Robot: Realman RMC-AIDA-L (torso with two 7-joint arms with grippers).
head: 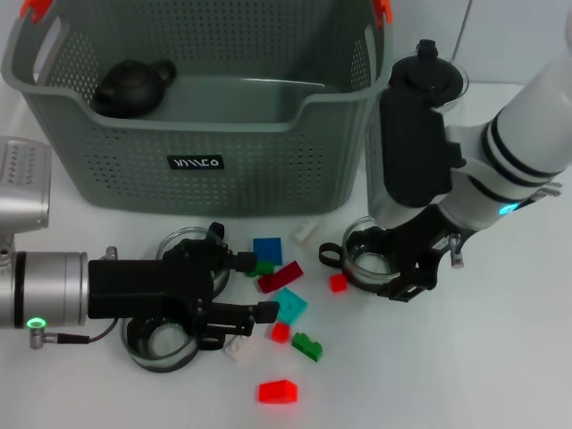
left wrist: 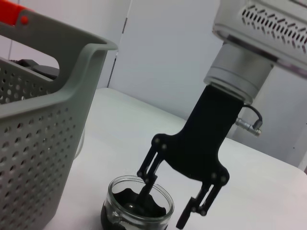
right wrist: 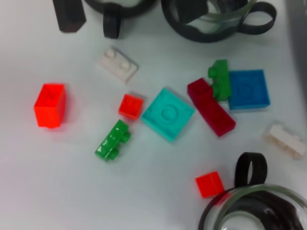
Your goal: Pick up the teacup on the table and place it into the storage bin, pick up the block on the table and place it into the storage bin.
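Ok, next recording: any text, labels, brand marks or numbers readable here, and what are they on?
Black label on the front wall of the storage bin: white letters, too small and blurred to read.
No other text, number or sign shows: none on the blocks, the glass teacups, the left gripper or the right gripper.

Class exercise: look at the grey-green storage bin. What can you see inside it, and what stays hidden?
Inside the storage bin a dark teapot lies at the robot's left end; the rest of the visible floor looks bare. The front wall covers the near floor strip.
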